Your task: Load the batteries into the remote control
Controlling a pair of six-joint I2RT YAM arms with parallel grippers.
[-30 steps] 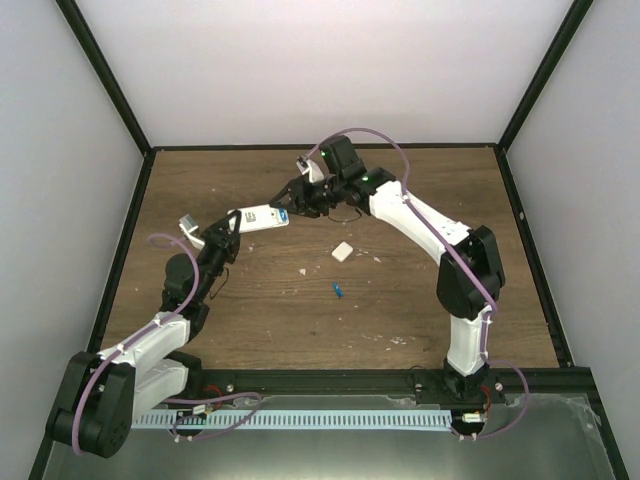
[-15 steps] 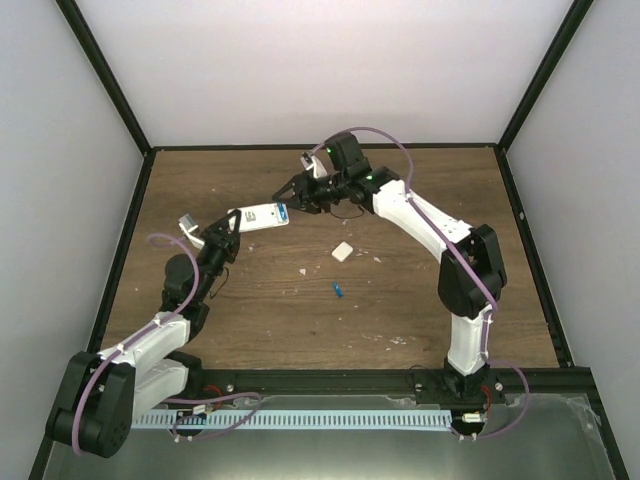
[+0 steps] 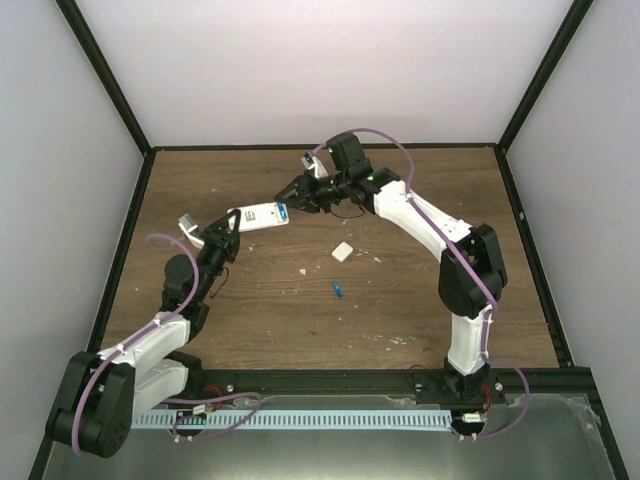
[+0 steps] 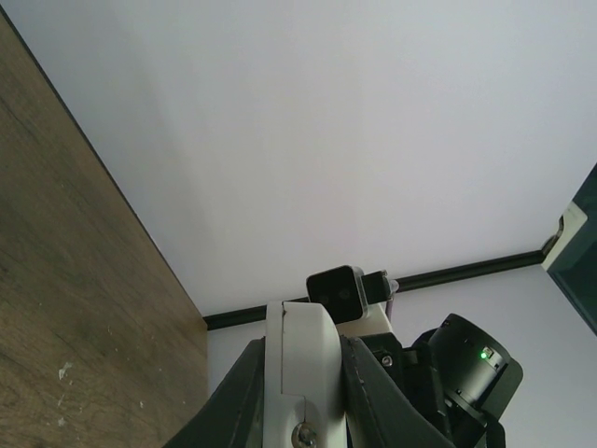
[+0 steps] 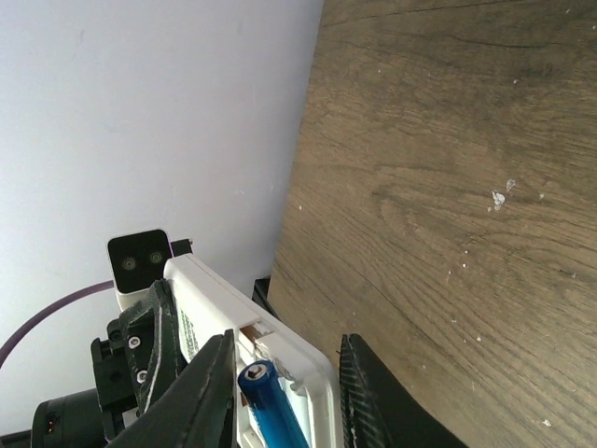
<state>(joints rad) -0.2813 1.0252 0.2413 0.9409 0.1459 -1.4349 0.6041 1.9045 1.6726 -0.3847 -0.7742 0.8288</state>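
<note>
Left fingers [image 4: 371, 392] clamp the remote control [image 3: 262, 215] above the tabletop [image 3: 420, 300], its label [image 5: 188, 329] unreadable, right fingers [image 5: 207, 397] stand parted astride one blue battery [image 5: 270, 408] at its open bay [image 5: 254, 338], and the second battery [image 3: 338, 290] lies on the tabletop.

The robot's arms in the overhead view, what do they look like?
Both the left arm and right arm have white shell segments joined by chunky black joints. A purple cable loops along each, small green lights glow near the right wrist, and each ends in black two-finger jaws.
</note>
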